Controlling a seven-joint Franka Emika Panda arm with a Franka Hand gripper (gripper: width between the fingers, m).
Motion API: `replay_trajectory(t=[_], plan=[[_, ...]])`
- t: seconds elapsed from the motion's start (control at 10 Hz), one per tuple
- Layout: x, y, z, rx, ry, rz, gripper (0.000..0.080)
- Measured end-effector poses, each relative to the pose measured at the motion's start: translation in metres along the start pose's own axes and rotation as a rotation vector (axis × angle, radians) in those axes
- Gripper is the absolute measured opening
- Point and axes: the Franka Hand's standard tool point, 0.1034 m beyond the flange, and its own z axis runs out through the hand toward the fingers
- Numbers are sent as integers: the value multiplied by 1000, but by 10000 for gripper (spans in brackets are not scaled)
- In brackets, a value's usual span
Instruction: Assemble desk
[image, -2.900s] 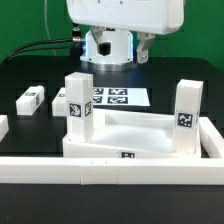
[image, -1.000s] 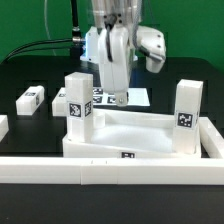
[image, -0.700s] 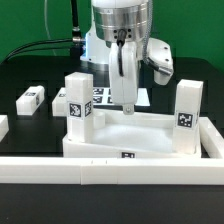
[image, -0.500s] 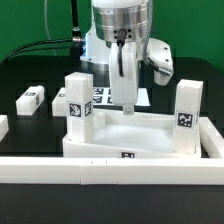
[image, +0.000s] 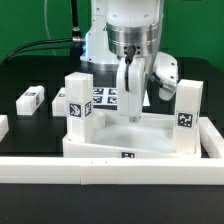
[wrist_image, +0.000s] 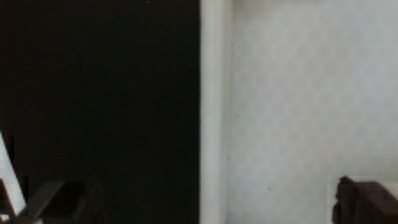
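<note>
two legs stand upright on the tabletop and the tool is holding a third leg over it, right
No: the tool is open and empty, as the wrist view shows. The rest holds: a leg and a second leg stand upright on the tabletop, with the tool over it.

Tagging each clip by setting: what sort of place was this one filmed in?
Probably a robotics lab bench, not a home: a black table before a green backdrop, a marker board fixed on it, and tagged white desk legs fenced in by border bars.
</note>
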Motion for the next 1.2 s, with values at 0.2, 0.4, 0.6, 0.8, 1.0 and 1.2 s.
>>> replay_trajectory(t=[0.2, 0.4, 0.6, 0.8, 1.0, 1.2], plan=[[-2, -2, 3, -1, 5, -23, 649], [0, -3, 8, -4, 10, -37, 649], [1, -7, 6, 22, 12, -50, 649], [1, -17, 2, 177, 20, -67, 649], [2, -15, 3, 207, 21, -83, 649], [3, -14, 6, 201, 25, -91, 649]])
